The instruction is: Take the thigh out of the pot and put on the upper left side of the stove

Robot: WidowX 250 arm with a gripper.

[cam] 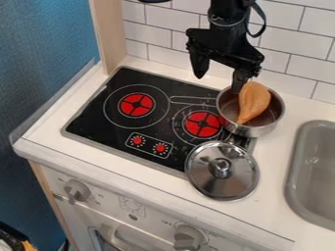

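Thigh (254,100) inside the pot (258,131), right of centre in the frame, broad end up near the far rim, narrow end pointing down toward the near wall. Seems to be at the grasping step, with lifting and placing not yet done. Jaws of the gripper (218,84) wide apart at upper centre, holding nothing, one just beside the pot's upper-left rim and near the thigh; cannot tell about contact. Calls next for lining up to the right, straddling the broad end, then closing firmly without pinching the rim. After that, needs a lift well clear of the wall and a carry leftward to the upper left of the stove (98,122), around the left burner (136,105). Could slip on the rounded surface or drag the pot along.
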